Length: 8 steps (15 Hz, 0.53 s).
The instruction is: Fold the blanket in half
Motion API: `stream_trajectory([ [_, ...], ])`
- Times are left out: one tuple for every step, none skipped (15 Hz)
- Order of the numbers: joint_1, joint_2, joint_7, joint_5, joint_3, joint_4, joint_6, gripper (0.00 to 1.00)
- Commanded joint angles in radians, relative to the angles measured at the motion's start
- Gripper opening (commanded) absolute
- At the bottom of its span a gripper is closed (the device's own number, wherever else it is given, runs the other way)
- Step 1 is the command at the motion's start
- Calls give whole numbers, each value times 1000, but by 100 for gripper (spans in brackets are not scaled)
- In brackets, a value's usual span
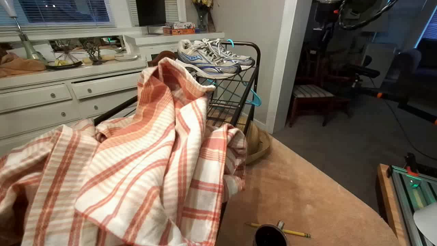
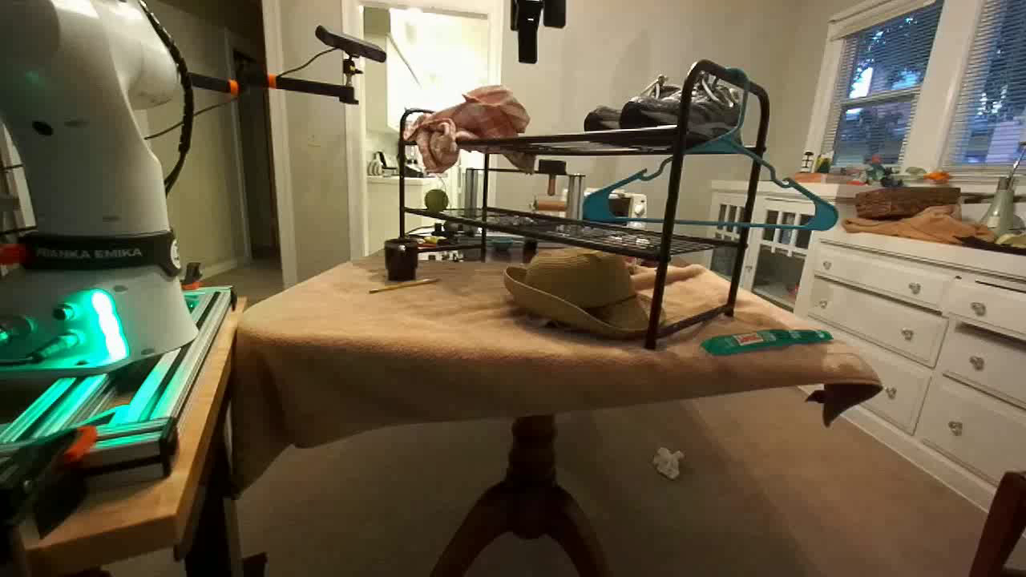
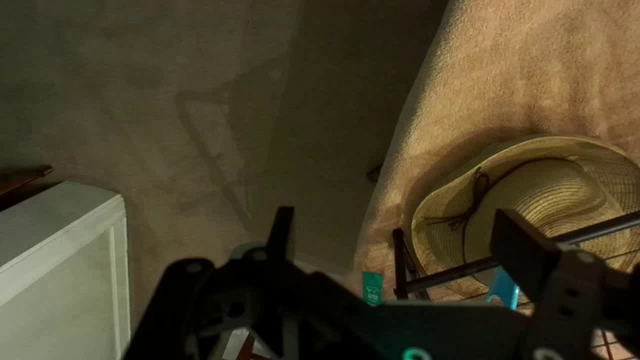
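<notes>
The blanket (image 1: 150, 153) is cream-white with orange-red stripes and checks. In an exterior view it is a large rumpled heap, peaked in the middle, with folds hanging down. It also shows bunched on one end of the black rack's top shelf in an exterior view (image 2: 473, 120). My gripper (image 3: 395, 215) is open in the wrist view, its fingers wide apart with nothing between them. The gripper (image 2: 533, 32) also hangs at the top edge of an exterior view, above the rack and apart from the blanket. The blanket is not clearly visible in the wrist view.
The black wire rack (image 2: 673, 200) stands on a cloth-covered table (image 2: 361, 336). Shoes (image 1: 211, 59) sit on its top shelf. A blue hanger (image 2: 721, 212) hangs at its end. A straw hat (image 2: 577, 288), green packet (image 2: 765, 340), dark mug (image 2: 401, 260) and pencil (image 2: 403, 285) lie on the table.
</notes>
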Motion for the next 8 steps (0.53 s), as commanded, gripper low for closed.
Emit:
stream_trajectory([
  [7,1,1,-2,-7,3,-4,100],
  [19,-12,-19,11,-3,-12,-3,100],
  [29,-27,-34,16,2,-31,10,100],
  [47,-50,-62,22,12,-57,11,100],
  [63,-70,-91,28,19,-79,16,100],
  [86,-99,-124,32,32,-112,23,100],
  [107,-120,-147,37,44,-134,17,100],
  [131,-154,-161,40,61,-171,18,100],
])
